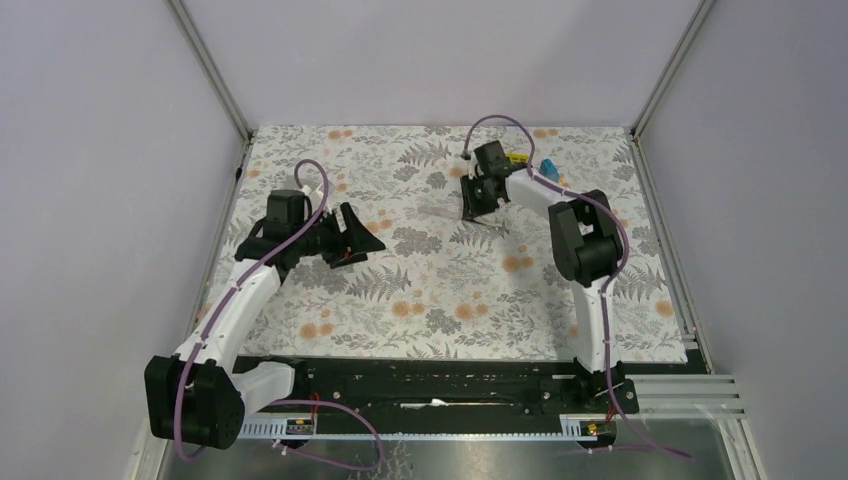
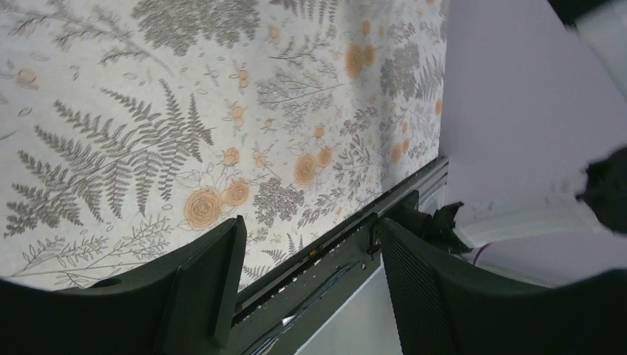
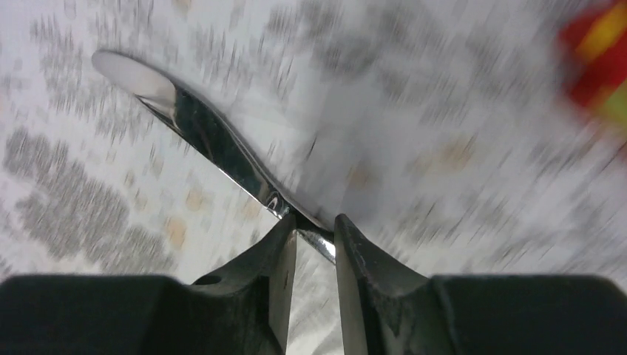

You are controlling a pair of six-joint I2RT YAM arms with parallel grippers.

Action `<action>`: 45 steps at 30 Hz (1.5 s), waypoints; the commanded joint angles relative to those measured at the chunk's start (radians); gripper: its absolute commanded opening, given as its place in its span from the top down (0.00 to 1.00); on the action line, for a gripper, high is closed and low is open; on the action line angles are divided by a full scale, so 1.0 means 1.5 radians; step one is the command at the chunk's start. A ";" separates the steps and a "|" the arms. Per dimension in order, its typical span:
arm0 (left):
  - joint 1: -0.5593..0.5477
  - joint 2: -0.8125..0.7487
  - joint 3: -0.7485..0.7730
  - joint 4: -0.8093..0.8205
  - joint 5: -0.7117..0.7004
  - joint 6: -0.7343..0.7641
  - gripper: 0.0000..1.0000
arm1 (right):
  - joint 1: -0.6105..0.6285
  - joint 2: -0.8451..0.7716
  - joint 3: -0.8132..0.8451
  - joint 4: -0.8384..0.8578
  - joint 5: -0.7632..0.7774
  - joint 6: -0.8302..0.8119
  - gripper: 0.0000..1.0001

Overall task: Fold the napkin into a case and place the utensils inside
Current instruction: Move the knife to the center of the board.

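**Right gripper pinching a utensil at the far side**

The right gripper (image 3: pixel 310 231) is clenching its two fingers on the handle of a shiny silver utensil (image 3: pixel 207 137). The utensil is sticking out to the left of the jaws, over the floral tablecloth (image 1: pixel 440 290), right of centre on the far half of the table. The wrist view is smearing badly, so whether the utensil is resting on the cloth cannot be told. A pale grey patch (image 3: pixel 355 133) beside the jaws is the utensil's own blade. Colourful toy blocks (image 1: pixel 530 162) are lying just right of that gripper. The left gripper (image 2: pixel 310 237) is hanging over the left side, well apart, jaws released and grasping nothing.
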 commanded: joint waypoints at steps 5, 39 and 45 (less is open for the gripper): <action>0.000 0.032 -0.201 0.220 -0.054 -0.302 0.28 | 0.145 -0.176 -0.321 0.091 0.047 0.379 0.66; -0.346 0.256 -0.258 0.502 -0.282 -0.591 0.33 | 0.077 -0.213 -0.326 0.144 -0.202 0.212 0.28; -0.308 0.350 -0.226 0.498 -0.286 -0.557 0.38 | 0.077 -0.258 -0.428 0.186 -0.174 0.249 0.39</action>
